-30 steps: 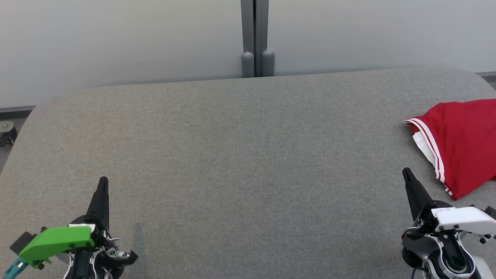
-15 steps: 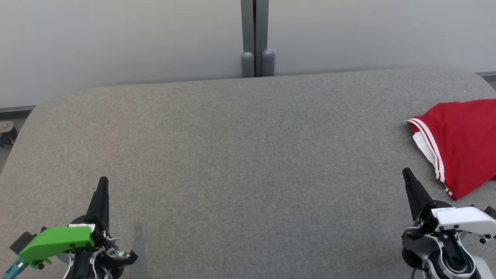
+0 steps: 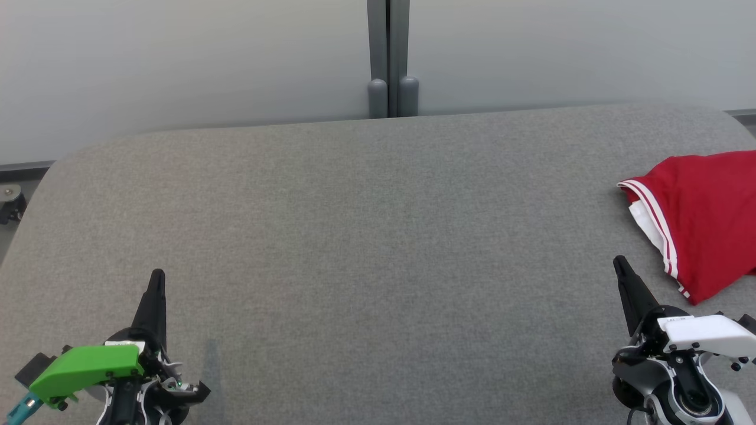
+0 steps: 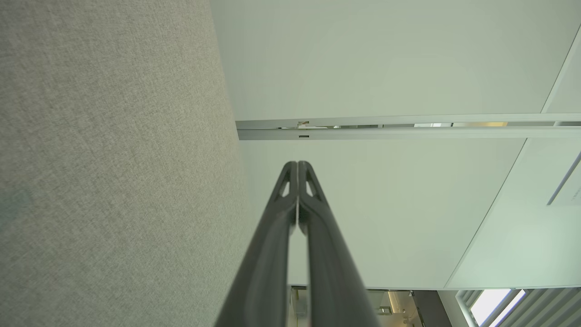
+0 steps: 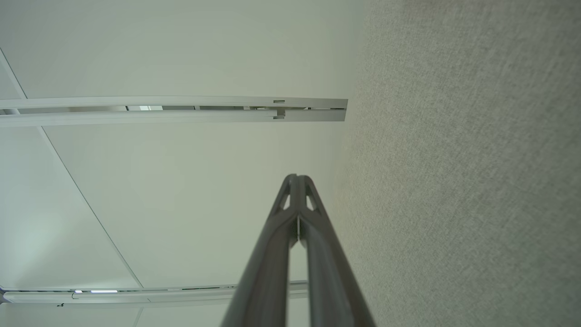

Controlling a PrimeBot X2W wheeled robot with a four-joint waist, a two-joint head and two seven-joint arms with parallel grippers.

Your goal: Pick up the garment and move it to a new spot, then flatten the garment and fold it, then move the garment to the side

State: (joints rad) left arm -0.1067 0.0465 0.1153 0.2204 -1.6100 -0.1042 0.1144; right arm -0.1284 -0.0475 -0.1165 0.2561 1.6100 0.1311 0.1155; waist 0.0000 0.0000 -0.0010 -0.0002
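At the lower left, the left gripper [image 3: 156,276] points up from a wrist with a bright green plastic cover [image 3: 85,366]. Its two long dark fingers are pressed flat together into one thin point, and they hold nothing. In the left wrist view the tips [image 4: 297,165] meet, with the soft grey cloth beside them.

The table [image 3: 378,236] is wide, with rounded corners. It is covered in rough grey woven cloth. Behind it stands a smooth pale wall with a grey post [image 3: 388,59] in the middle.

At the lower right, the right gripper [image 3: 618,261] points up from a wrist with a white cover [image 3: 709,332]. Its fingers are closed tight too and hold nothing.

The garment [image 3: 703,218] lies at the right edge of the table, just past the right gripper but not touching it. It is soft red cloth with white stripes along its hem.
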